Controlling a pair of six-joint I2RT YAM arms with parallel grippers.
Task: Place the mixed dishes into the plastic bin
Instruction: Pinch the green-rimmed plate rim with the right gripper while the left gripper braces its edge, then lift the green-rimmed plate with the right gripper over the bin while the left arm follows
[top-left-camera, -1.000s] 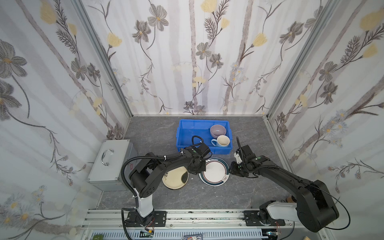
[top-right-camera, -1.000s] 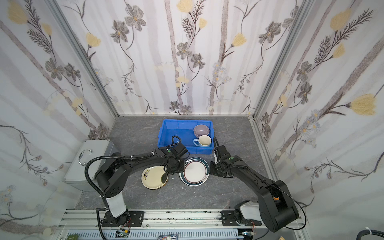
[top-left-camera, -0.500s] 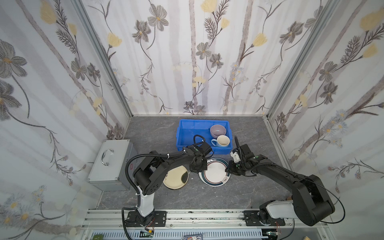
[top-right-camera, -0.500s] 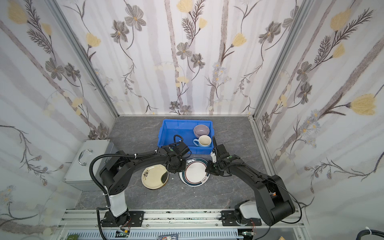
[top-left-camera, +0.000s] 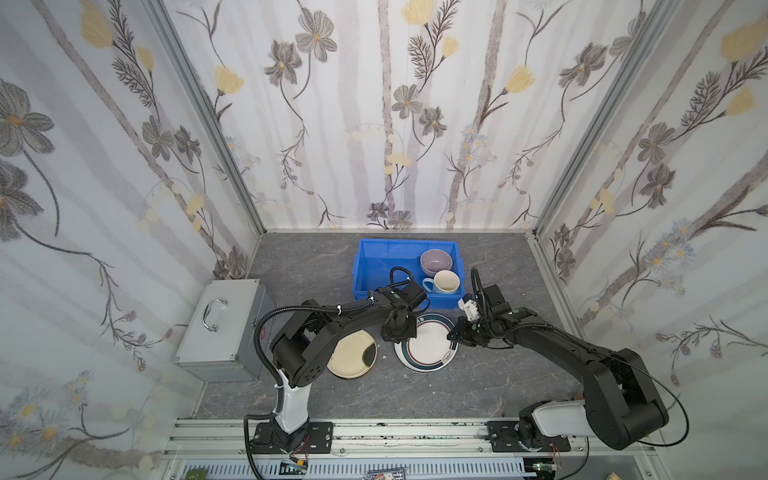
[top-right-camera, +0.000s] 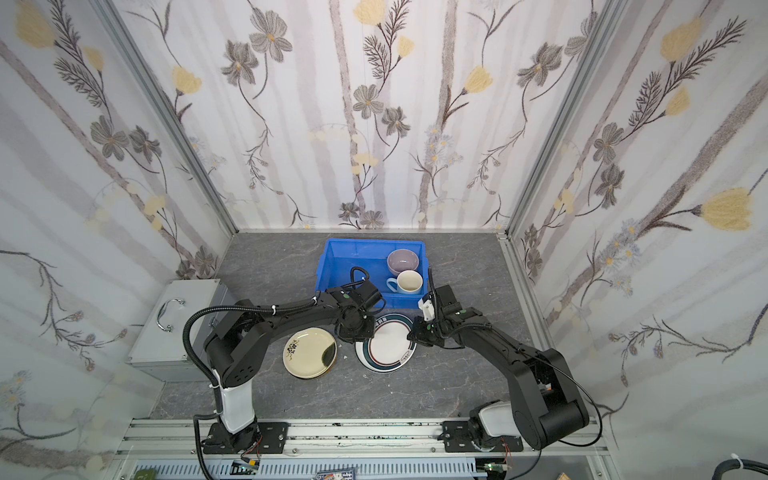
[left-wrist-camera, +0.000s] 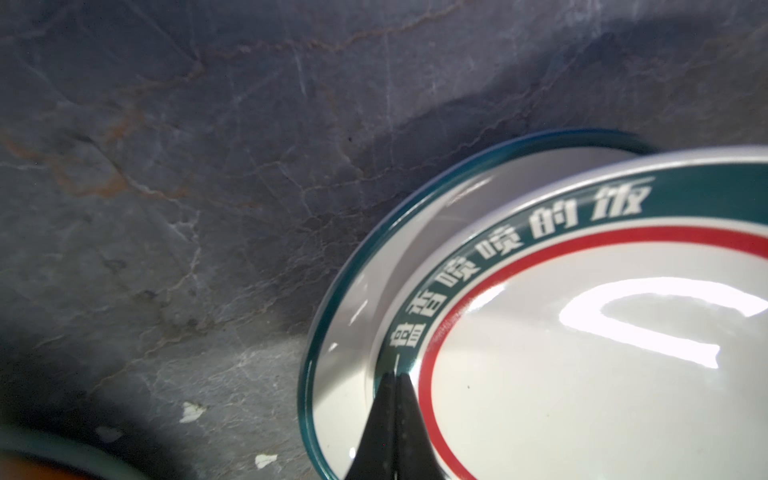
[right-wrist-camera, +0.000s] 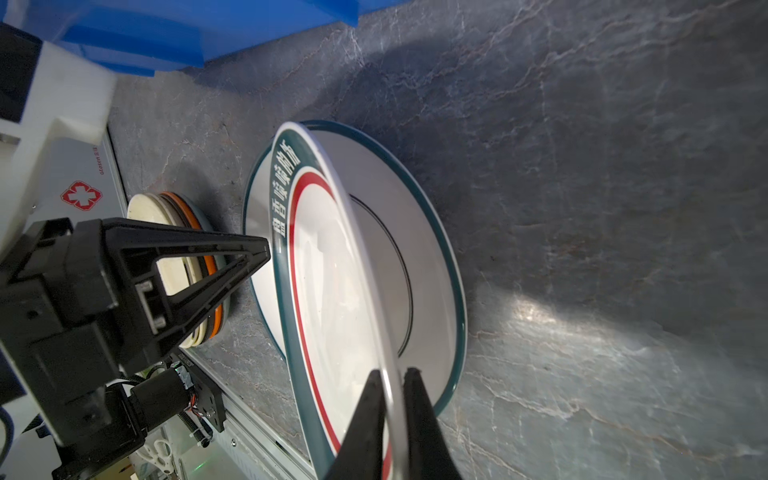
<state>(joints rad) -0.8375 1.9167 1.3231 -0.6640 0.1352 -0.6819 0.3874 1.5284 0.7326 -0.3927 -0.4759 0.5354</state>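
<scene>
The right gripper (right-wrist-camera: 390, 386) grasps the rim of the teal-banded plate (right-wrist-camera: 328, 266), which is tilted over a second plate (right-wrist-camera: 415, 232) near the blue bin (top-left-camera: 374, 266). The left gripper (right-wrist-camera: 265, 249) is clenched empty at the opposite rim.

My grey marbled tabletop (top-left-camera: 316, 266) carries four things. A white plate with a teal rim (right-wrist-camera: 424, 257) lies flat just under my right gripper (top-left-camera: 451, 333) and the tilted plate (right-wrist-camera: 328, 270) it pinches, and a stack of plates (top-left-camera: 353, 355) sits just beside my left gripper (top-left-camera: 395, 336). The blue bin (top-left-camera: 405, 242) stands close beyond both grippers, and the silver case (top-left-camera: 226, 328) lies well out past the stack from my left gripper.
</scene>
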